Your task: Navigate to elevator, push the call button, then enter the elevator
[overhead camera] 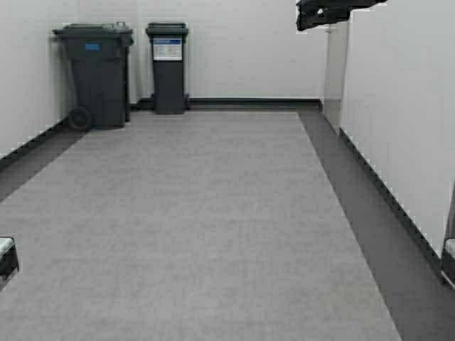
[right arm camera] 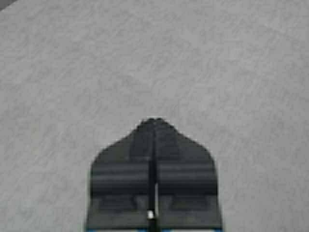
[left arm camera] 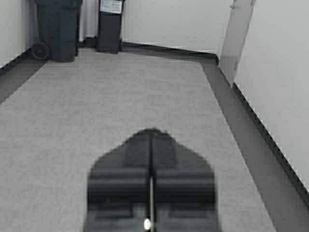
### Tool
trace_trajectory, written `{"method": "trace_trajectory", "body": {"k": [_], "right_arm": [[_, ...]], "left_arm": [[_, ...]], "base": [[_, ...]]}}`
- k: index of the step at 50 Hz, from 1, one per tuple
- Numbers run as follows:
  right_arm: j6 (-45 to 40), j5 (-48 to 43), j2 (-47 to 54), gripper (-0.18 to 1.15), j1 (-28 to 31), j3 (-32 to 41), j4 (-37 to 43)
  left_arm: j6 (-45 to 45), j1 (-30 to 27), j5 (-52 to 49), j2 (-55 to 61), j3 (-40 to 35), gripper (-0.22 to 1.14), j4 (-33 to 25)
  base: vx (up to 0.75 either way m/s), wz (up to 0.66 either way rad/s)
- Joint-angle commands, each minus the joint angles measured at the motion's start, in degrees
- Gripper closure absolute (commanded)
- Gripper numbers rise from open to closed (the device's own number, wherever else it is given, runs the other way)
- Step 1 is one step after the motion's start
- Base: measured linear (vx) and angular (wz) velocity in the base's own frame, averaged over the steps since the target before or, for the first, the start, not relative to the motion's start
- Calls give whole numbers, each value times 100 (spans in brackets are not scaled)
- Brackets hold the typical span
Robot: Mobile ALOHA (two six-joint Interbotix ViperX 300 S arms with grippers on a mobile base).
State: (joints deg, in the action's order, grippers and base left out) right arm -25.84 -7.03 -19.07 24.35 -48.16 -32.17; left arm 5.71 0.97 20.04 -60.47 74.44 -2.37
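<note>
Navigation stage only: no elevator or call button showed. Left gripper [left arm camera: 150, 133] and right gripper [right arm camera: 153, 121] jaws pressed together, empty; wheelie bins [overhead camera: 96, 74] far ahead.

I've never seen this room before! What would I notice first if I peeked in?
Two dark wheelie bins stand against the far wall at the left corner: a wide one and a slimmer one with a white label. A big grey carpet fills the floor, edged by a dark strip along the white right wall. Both wrist views show shut jaws above the carpet.
</note>
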Motion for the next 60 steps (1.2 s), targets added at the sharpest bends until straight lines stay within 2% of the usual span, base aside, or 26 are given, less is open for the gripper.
{"method": "trace_trajectory", "body": {"k": [1,19,60], "right_arm": [[-9,-193,-53,91,0,123,44],[0,-448,0,91,0,62,44],[0,-448,202,91,141,53,44]], "left_arm": [[-79,-9,141,141,-105,89,26],[-62,0,255,105,-105,89,26],[-141,-9,264,53,26,89,26]], "base": [[58,-9],[56,-19],[59,-44]]}}
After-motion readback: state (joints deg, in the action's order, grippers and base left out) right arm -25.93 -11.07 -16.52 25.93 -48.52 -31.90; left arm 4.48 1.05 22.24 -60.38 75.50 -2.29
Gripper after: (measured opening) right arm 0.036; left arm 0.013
